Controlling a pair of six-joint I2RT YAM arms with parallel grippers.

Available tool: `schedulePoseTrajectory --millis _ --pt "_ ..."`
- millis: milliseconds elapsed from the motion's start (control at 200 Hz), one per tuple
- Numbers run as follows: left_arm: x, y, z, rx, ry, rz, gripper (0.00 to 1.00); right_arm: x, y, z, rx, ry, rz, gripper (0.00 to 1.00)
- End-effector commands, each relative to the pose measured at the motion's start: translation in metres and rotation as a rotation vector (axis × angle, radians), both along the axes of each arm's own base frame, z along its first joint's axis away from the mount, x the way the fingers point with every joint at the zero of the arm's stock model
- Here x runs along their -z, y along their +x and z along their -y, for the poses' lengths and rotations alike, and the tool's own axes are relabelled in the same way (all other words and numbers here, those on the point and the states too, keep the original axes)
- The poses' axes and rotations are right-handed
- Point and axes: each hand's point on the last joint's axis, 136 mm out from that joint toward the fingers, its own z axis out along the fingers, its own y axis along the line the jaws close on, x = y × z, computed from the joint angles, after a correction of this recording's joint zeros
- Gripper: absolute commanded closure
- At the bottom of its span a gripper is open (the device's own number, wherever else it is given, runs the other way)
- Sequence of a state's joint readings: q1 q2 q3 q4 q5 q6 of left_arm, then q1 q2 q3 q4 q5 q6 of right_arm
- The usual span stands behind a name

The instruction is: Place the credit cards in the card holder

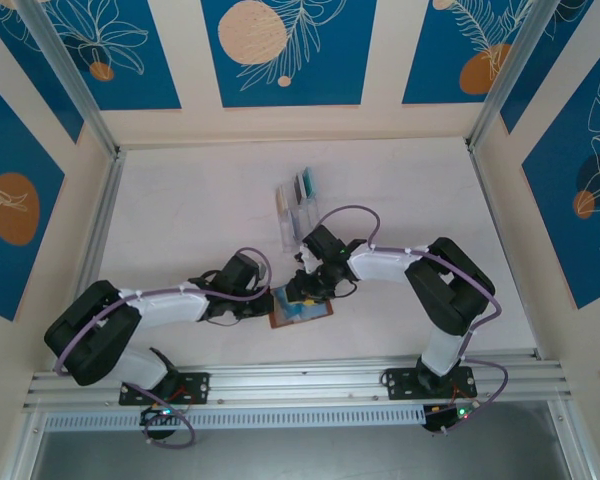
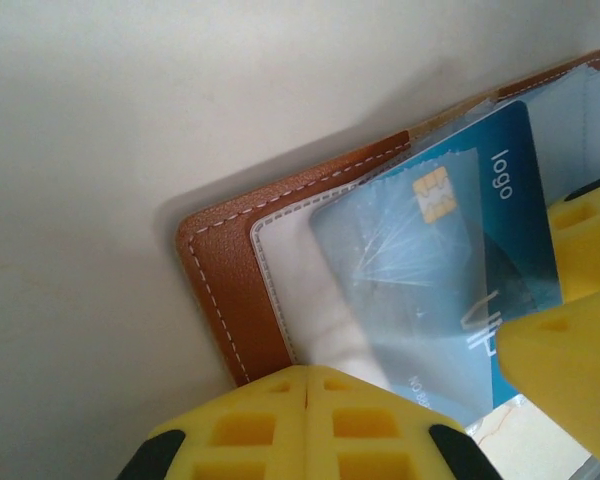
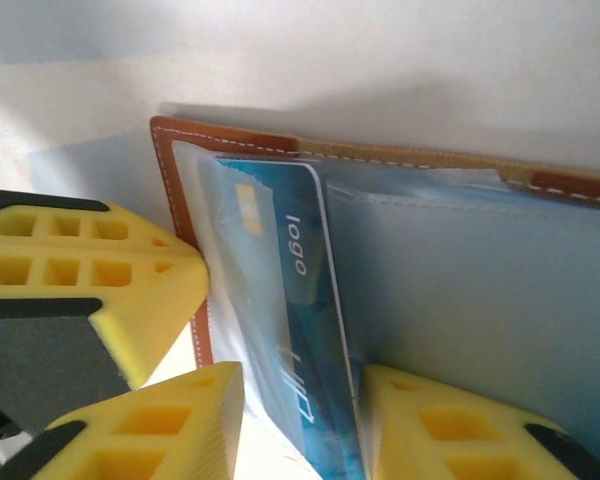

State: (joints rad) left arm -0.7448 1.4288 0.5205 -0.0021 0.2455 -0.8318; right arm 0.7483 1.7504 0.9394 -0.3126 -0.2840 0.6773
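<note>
The card holder (image 1: 318, 312) lies open on the table, brown leather with pale blue pockets (image 3: 480, 300). A blue credit card (image 3: 290, 300) marked "logo" sits partly under a clear pocket of it (image 2: 460, 260). My right gripper (image 3: 300, 430) is open, its yellow fingers standing either side of that card's near end. My left gripper (image 2: 308, 400) is shut with nothing between its fingers, its tips resting at the holder's brown edge (image 2: 230, 290). More credit cards (image 1: 302, 188) stand in a clear rack farther back.
The clear slotted rack (image 1: 298, 215) stands just behind the right gripper (image 1: 305, 290). In the left wrist view the right gripper's yellow fingers (image 2: 565, 350) crowd in close beside mine. White table (image 1: 180, 210) stretches to the left and far side, with metal rails around it.
</note>
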Motion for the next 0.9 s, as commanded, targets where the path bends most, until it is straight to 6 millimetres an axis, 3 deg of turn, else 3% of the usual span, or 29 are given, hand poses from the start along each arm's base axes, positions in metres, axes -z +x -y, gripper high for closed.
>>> schedulePoseTrajectory --millis 0,500,895 --pt "0.036 -0.029 -0.025 0.002 0.126 -0.114 1.00 0.013 -0.011 0.024 -0.013 -0.153 -0.013 0.68" --pt "0.039 -0.030 -0.024 0.001 0.126 -0.123 1.00 0.007 -0.015 0.020 -0.078 -0.246 0.055 0.77" --pt "0.041 -0.033 -0.013 0.011 0.108 -0.124 1.00 0.005 -0.018 0.000 -0.078 -0.192 0.019 0.89"
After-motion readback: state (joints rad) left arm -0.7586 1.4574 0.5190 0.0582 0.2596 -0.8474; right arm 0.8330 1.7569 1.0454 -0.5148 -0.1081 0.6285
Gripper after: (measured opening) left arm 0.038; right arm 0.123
